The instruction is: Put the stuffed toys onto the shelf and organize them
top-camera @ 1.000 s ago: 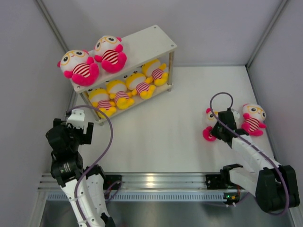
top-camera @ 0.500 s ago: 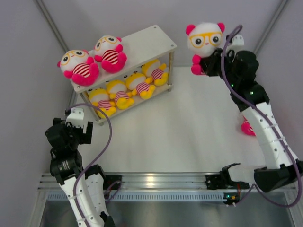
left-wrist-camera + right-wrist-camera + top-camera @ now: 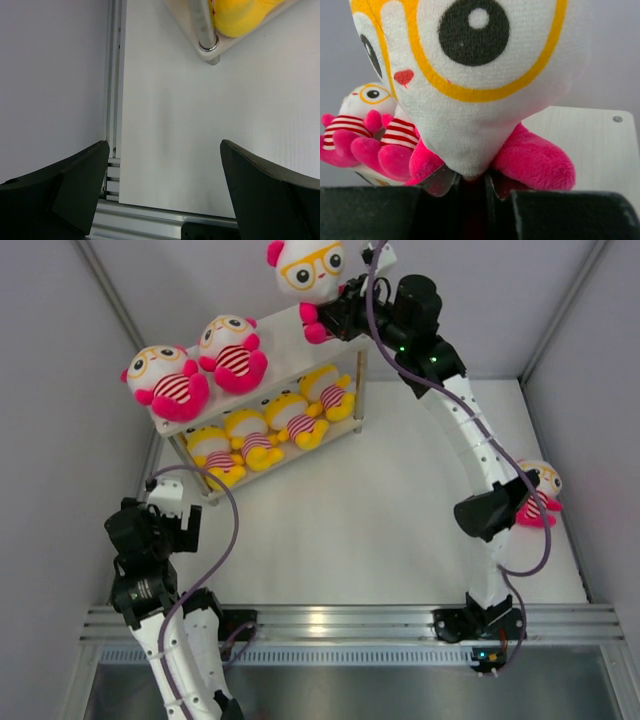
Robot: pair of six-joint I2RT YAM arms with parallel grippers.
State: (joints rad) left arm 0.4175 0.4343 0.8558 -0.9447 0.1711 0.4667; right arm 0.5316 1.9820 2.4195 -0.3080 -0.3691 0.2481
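The white two-tier shelf [image 3: 330, 325] stands at the back left. Two pink toys [image 3: 168, 380] [image 3: 233, 352] sit on its top board. Several yellow toys [image 3: 270, 422] fill the lower tier. My right gripper [image 3: 345, 315] is shut on a third pink toy [image 3: 305, 270] and holds it above the right end of the top board; it fills the right wrist view [image 3: 470, 85]. A fourth pink toy [image 3: 540, 495] lies on the table at the right, partly behind my right arm. My left gripper [image 3: 165, 515] is open and empty near the shelf's front left corner post [image 3: 202, 25].
Grey walls enclose the table on the left, back and right. An aluminium rail [image 3: 330, 620] runs along the near edge. The white table top [image 3: 350, 510] lies between the shelf and the arms.
My right arm lifted the pink toy from the table at the right, swung it up and leftward, and now holds it over the shelf's top board. The left arm has barely moved.
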